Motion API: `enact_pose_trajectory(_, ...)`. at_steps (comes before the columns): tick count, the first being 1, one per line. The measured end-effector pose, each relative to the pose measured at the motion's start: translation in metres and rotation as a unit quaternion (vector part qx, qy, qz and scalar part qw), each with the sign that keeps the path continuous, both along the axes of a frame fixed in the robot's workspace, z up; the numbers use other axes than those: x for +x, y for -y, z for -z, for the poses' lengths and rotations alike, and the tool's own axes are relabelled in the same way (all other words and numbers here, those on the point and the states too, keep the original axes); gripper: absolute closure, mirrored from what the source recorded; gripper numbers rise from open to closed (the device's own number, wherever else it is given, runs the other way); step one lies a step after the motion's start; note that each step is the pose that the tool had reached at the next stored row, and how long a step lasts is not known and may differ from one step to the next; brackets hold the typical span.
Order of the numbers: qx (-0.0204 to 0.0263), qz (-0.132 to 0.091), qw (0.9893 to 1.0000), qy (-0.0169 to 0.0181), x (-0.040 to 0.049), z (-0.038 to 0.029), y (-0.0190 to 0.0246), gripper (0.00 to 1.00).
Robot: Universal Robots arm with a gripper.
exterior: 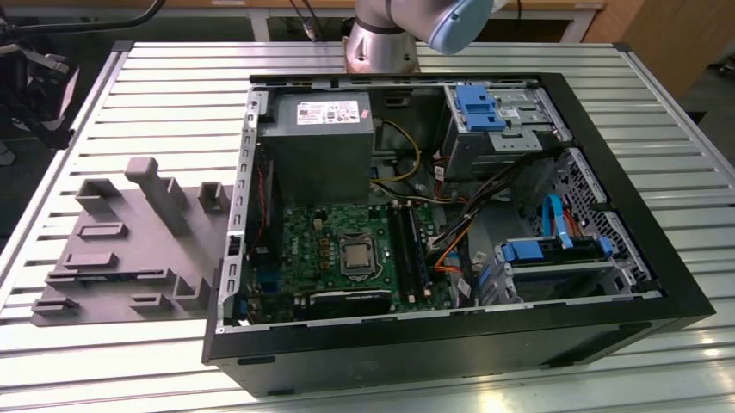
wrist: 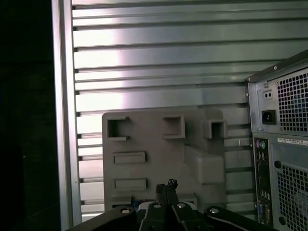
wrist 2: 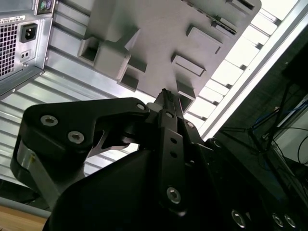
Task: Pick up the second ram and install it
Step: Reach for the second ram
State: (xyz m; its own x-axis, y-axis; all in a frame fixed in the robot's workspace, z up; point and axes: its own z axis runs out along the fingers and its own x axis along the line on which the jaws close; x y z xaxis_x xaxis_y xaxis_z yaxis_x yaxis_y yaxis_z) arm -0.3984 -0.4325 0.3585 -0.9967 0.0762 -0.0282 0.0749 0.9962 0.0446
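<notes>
The pincer (wrist: 166, 186) hangs over the grey holding fixture (wrist: 144, 142) on the slatted desk (wrist: 159, 72), beside the open computer case (exterior: 436, 357). Its fingertips are pressed together and grip nothing. A blue sliver under it is probably the second ram (wrist: 140, 204), parked in the fixture for pickup.

The black metal gripper (wrist 2: 165, 96), jaws closed together, points at a grey moulded plastic tray (wrist 2: 163, 29) with raised blocks. The tray lies on the ribbed aluminium counter (wrist 2: 62, 91).

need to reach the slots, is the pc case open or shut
Open: the case lies on its side with no panel over it, and the motherboard and power supply show inside.
</notes>
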Motion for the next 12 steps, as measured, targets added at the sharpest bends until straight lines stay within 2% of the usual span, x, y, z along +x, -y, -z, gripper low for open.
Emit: enact_pose_trajectory(12, 0.0, 0.0, 1.0, -0.0019, -0.0015, 0.0087, 0.0082, 0.89)
